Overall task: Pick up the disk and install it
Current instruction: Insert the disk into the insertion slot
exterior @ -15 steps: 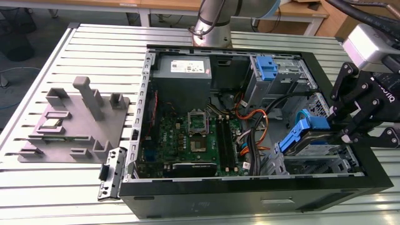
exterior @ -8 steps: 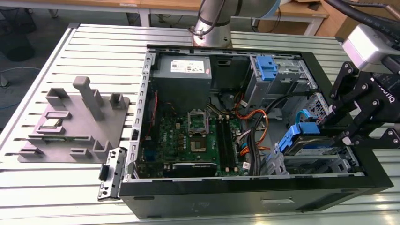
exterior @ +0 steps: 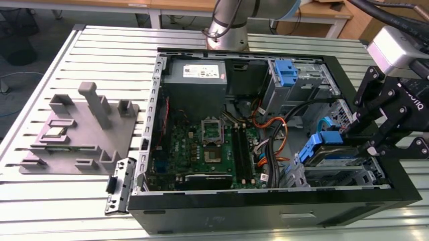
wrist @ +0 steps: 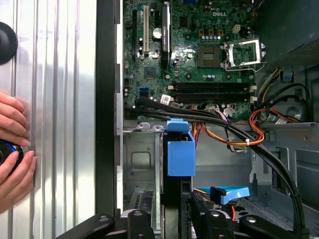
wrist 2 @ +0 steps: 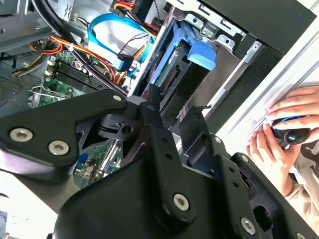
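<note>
- A slotted metal table (exterior: 60,206) spans the exterior view and carries everything.
- An open black computer case (exterior: 268,208) lies on its side across the centre and the exterior view's right, with its interior facing up.
- A green motherboard (exterior: 201,150) covers the case floor in the lower centre of the frame.
- A grey power supply box (exterior: 196,73) sits inside the case, above the motherboard in the frame.
- A grey fixture block (exterior: 80,130) with upright posts rests on the table at the exterior view's left, apart from the case.
- The gripper (exterior: 370,143), black and link-armed, hangs over the case's corner at the exterior view's lower right, just beside the disk. I cannot tell whether it is clamped or spread.
- The disk (exterior: 334,156) sits tilted in the metal drive bay at the exterior view's lower right, blue rail uppermost. It is not seated there yet and still stands up out of the bay.
- Orange and black cables (exterior: 278,130) run between the motherboard and the bay.
- An upright blue latch piece (exterior: 285,73) stands in the case's upper right, well apart from the disk.
- A person's hands (wrist: 14,169) rest on the table outside the case wall, around a small dark round object.
</note>
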Motion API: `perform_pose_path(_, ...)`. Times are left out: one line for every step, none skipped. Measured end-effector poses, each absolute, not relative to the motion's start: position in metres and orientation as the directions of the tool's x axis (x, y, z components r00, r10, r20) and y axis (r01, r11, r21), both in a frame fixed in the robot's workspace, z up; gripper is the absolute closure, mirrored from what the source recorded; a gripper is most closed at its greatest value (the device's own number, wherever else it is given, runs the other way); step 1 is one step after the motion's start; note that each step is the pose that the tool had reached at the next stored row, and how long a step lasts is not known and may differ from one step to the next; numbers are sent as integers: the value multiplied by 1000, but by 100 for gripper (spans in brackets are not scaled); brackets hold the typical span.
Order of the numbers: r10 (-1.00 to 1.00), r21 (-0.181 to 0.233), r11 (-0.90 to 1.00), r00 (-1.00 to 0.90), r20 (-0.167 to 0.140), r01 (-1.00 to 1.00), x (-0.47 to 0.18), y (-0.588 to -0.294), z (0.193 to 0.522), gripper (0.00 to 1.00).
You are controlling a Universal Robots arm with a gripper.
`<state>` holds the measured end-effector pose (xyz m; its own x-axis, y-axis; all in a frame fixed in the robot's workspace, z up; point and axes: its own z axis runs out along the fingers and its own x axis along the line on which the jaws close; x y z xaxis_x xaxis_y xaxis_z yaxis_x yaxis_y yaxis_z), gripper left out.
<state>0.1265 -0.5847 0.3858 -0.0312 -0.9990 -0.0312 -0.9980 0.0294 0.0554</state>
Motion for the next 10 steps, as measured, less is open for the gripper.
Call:
perform_pose_path(-999, 55, 29, -31, -31, -998, 126, -585, 386, 58)
perform_pose_path(-999, 55, 29, -31, -31, -998, 126, -585, 386, 58)
perform_pose_path(-999, 55, 29, -31, -31, -998, 126, -585, 386, 58)
perform_pose_path(-999, 55, 29, -31, -31, -998, 126, -585, 386, 58)
perform_pose_path(-999, 55, 30, -31, -31, -998, 126, -585, 386, 58)
perform_pose_path(-999, 55, 29, -31, -31, -998, 126, -585, 386, 58)
perform_pose_path(-999, 55, 29, -31, -31, -998, 126, -585, 386, 58)
perform_pose_path(-999, 55, 29, -31, -31, -998, 126, -585, 386, 58)
perform_pose_path(-999, 55, 29, -31, -31, -998, 126, -585, 386, 56)
perform_pose_path(-999, 55, 29, -31, -31, -998, 126, -585, 386, 51)
